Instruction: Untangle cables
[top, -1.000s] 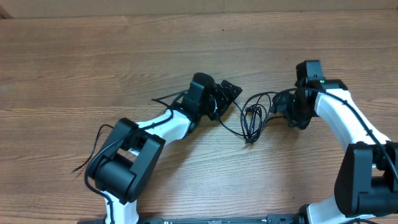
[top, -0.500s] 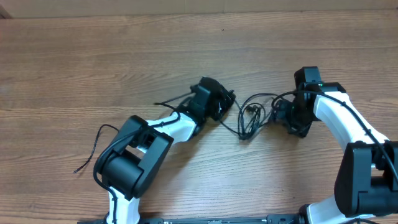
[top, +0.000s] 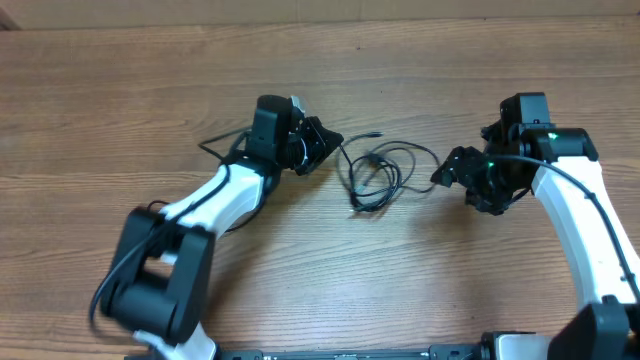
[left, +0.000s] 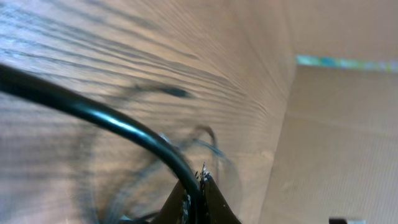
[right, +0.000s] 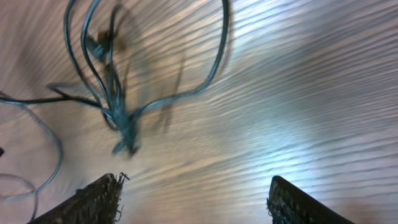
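The cables (top: 375, 178) lie as a loose black tangle of loops on the wooden table (top: 150, 80), midway between my two arms. A small plug end (top: 372, 134) sticks out at its top. My left gripper (top: 320, 145) sits just left of the tangle, shut on one cable strand. In the left wrist view that cable (left: 93, 112) curves in from the left and runs down between the closed fingertips of my left gripper (left: 198, 182). My right gripper (top: 452, 168) is open to the right of the tangle. The right wrist view shows the cables (right: 115, 106) ahead of my right gripper (right: 196, 196), which holds nothing.
A thin black strand (top: 215, 147) trails left of the left wrist. A cardboard wall (left: 336, 143) stands along the far edge of the table. Bare wood lies in front of and behind the tangle.
My left gripper has shut on a cable strand and swung left and back, dragging the tangle leftward. The right gripper has risen higher above the table.
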